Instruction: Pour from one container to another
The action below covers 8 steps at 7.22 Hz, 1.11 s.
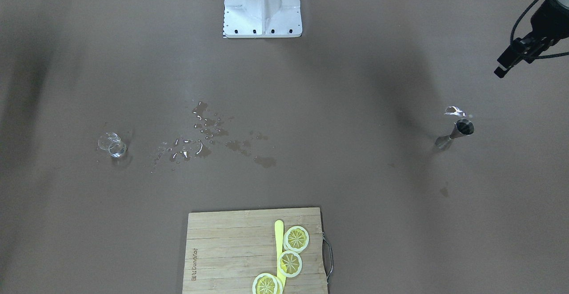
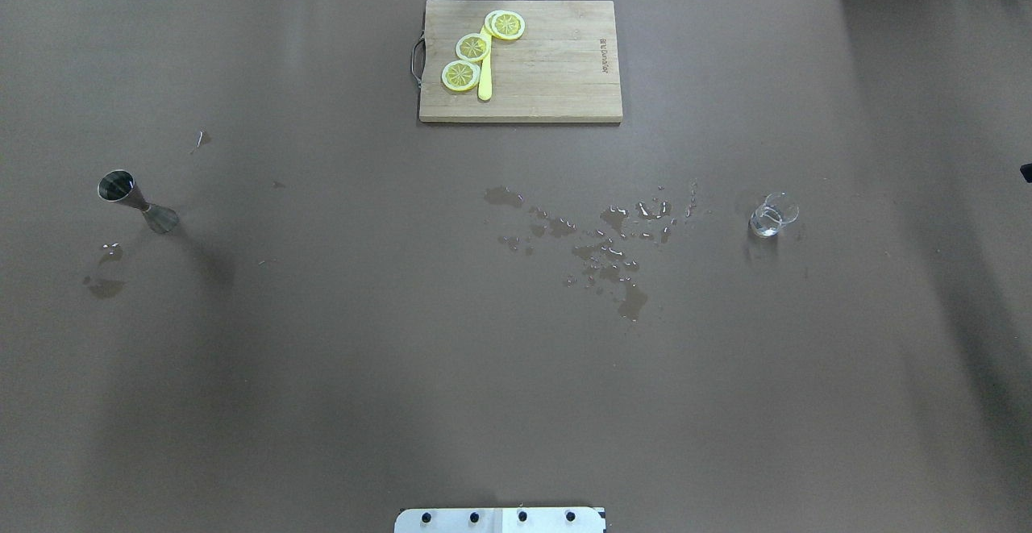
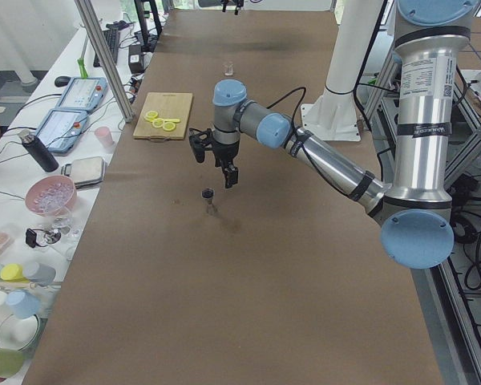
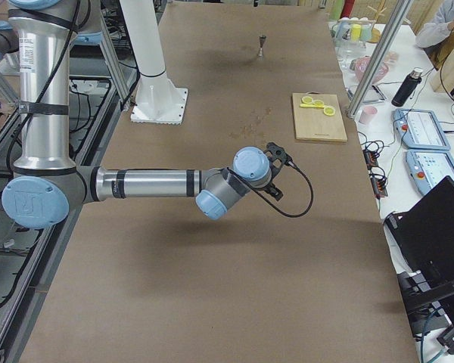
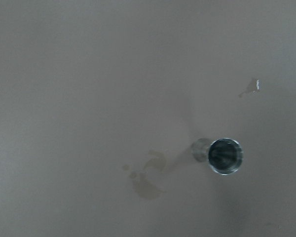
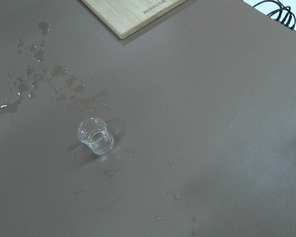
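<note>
Jigger: the small hourglass-shaped steel jigger [image 2: 133, 194] stands upright at the overhead view's left, unheld.
Glass: the small clear glass [image 2: 772, 217] stands upright at the right, with a little clear liquid inside.
Spill: wet patches [image 2: 605, 243] lie on the brown tabletop [image 2: 363, 356], nearer the glass.
Left hand [image 3: 215, 170]: above the jigger, not touching it; wide open.
Right hand [image 4: 278, 157]: above the table; wide open.
Progress: no pour is underway; whether it is finished or not yet begun is unclear.

A jigger [image 2: 137, 198] is stood upright on the desk [image 2: 322, 372], below the left jaws and clear of them. A glass [image 2: 772, 216] is set on the desk ahead of and below the right jaws, apart from them. Spilled drops [image 2: 605, 243] are spread between the two, nearer the glass. Farther out from both jaws a cutting board [image 2: 556, 73] is placed, with lemon slices [image 2: 473, 47] and a knife [image 2: 484, 85] laid on it.
</note>
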Tool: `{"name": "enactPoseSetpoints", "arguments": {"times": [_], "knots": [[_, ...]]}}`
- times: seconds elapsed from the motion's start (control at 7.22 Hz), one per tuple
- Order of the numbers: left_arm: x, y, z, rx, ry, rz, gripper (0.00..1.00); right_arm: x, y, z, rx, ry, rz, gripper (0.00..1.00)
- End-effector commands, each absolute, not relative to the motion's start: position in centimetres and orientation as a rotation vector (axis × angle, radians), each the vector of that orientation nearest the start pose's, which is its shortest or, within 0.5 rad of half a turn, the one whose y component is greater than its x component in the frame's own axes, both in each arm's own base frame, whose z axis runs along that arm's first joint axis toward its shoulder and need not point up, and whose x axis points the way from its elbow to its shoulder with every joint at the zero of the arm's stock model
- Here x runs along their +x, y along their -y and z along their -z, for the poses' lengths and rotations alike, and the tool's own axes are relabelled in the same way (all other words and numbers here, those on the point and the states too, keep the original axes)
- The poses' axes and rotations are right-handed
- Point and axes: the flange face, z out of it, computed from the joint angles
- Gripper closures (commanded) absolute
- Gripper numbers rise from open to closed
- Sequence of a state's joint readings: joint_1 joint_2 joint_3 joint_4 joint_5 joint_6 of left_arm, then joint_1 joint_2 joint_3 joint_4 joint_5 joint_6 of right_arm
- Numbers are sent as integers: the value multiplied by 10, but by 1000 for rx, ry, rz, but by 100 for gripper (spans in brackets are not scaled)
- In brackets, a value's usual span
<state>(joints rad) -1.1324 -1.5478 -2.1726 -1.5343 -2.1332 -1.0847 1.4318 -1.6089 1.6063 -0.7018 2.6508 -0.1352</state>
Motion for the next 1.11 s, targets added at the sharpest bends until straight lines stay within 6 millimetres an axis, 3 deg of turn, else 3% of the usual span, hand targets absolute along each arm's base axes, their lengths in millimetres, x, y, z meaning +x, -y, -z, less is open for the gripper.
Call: {"name": "enactPoseSetpoints", "arguments": {"times": [0.0,0.28,0.42,0.55,0.69,0.97], "knots": [[184,410,-395,147,-742,484,1,-23,477,-544,897,1018,779,0],[207,380,-393,184,-754,508,1,-24,474,-563,911,1018,788,0],[227,363,-391,227,-728,514,1,-24,474,-563,910,1018,789,0],[249,334,-395,295,-684,512,1,-33,472,-563,898,1029,799,0],[260,324,-393,345,-702,527,1,-58,456,-577,842,1065,835,0],[270,311,-404,485,-645,517,1,-75,447,-566,962,991,889,0]]}}
